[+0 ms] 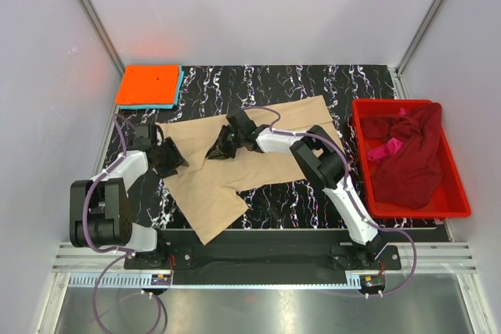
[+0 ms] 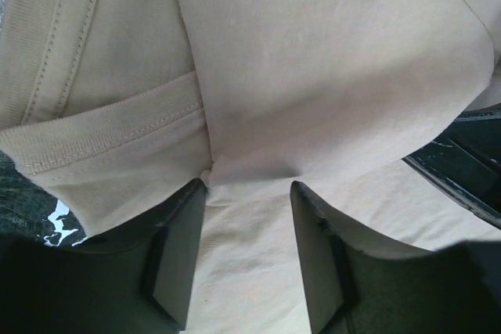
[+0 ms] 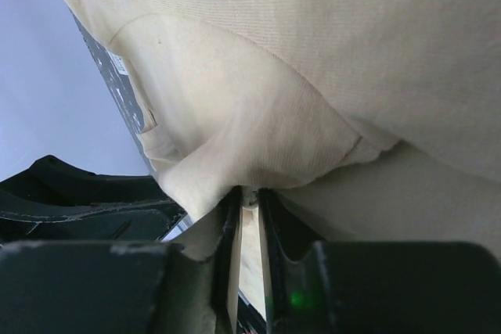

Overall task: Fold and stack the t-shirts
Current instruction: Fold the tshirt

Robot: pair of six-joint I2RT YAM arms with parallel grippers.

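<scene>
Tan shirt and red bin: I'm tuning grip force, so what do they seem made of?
Tan shirt: soft matte knit cloth, probably cotton jersey; fine knit texture, stitched hem, loose folds. Red bin: looks like rigid plastic, smooth; straight thin walls, even colour.

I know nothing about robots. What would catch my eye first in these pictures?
The large tan t-shirt sprawls across the black marbled table with both arms on it. The right gripper pinches a fold near its middle, and the left gripper sits open at its left edge. Next comes the red bin on the right, holding a maroon t-shirt and a pink t-shirt, then the bright orange t-shirt folded at the far left corner.
</scene>
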